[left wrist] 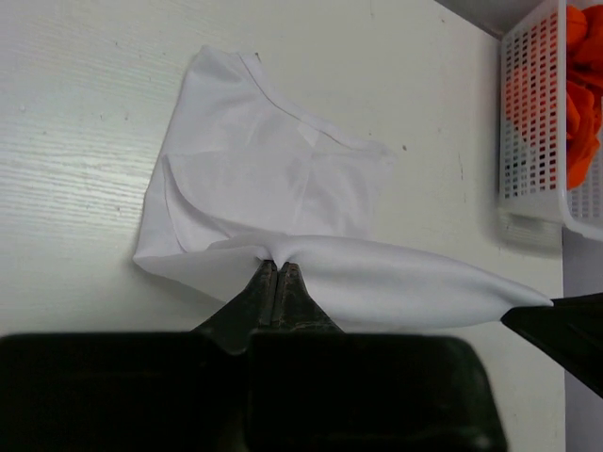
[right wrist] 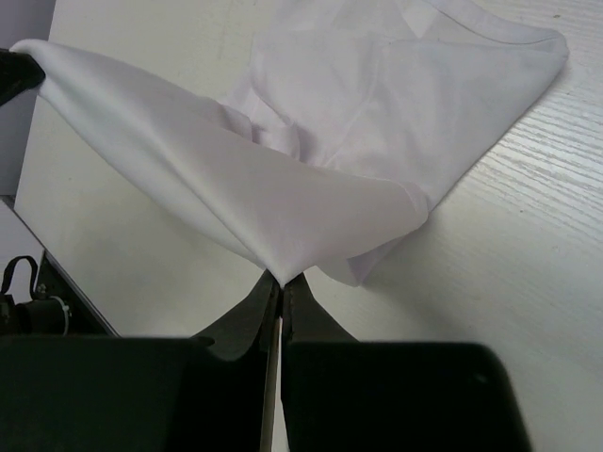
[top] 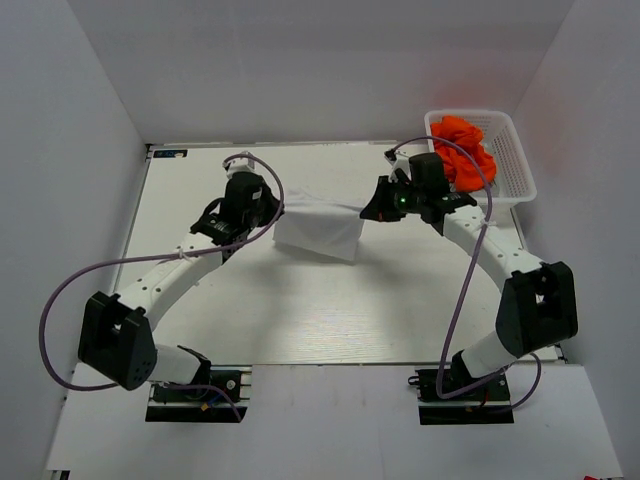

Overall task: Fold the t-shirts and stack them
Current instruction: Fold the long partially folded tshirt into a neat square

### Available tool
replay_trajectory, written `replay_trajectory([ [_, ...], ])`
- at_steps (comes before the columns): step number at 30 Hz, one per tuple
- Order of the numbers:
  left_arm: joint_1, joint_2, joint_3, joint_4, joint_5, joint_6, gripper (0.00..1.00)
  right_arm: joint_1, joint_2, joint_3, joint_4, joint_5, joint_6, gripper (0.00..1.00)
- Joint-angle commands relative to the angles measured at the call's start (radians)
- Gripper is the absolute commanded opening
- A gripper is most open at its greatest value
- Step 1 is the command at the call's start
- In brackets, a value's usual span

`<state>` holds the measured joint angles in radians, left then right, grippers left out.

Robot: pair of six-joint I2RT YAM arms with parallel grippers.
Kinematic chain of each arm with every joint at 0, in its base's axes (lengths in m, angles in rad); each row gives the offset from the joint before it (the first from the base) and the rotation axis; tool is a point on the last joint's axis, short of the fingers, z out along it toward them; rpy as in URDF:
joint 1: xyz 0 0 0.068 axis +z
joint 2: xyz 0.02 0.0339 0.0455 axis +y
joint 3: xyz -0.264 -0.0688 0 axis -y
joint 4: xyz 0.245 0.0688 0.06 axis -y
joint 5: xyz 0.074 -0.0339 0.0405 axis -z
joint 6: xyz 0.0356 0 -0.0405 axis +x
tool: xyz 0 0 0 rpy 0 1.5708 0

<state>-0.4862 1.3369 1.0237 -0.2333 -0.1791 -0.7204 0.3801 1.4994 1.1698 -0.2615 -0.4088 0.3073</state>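
- Now — left fingers (left wrist: pixel 276 270) are shut tight on a pinch of the white t-shirt (left wrist: pixel 264 179); right fingers (right wrist: pixel 283 282) are likewise closed on its cloth, at the opposite end of the same edge.
- Between the two pairs of fingertips that edge runs as a raised, taut fold. Its long axis goes straight from one pair to the other, across the bench (top: pixel 300 310).
- The rest of the shirt lies ahead of and below both fingertips, doubled on the bench; the neckline shows on the side away from the fingers.
- Neither arm is nearer, as the shirt sits midway between them with one end in each grip.
- Judgement: a fold is in progress. The coming move likely carries the held edge across the lying part, so both pairs of fingers must travel together, square to that axis, or the fold skews.
- Orange t-shirts (top: pixel 465 150) are heaped in the basket (top: pixel 512 165), well apart from the left fingers and just beyond the right ones — not yet folded, so the task looks early.
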Motion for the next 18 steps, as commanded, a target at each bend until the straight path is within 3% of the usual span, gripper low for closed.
replay_trajectory([
  [1,0.012,0.039,0.079,0.003,-0.097,0.019,0.0,-0.036,0.048,0.065,0.03,-0.076,0.006,0.0],
  [9,0.021,0.261,0.222,0.003,-0.143,0.049,0.0,-0.098,0.177,0.131,0.065,-0.157,0.036,0.0],
  [18,0.075,0.603,0.556,-0.024,-0.109,0.082,0.01,-0.145,0.429,0.3,0.053,-0.176,0.029,0.0],
])
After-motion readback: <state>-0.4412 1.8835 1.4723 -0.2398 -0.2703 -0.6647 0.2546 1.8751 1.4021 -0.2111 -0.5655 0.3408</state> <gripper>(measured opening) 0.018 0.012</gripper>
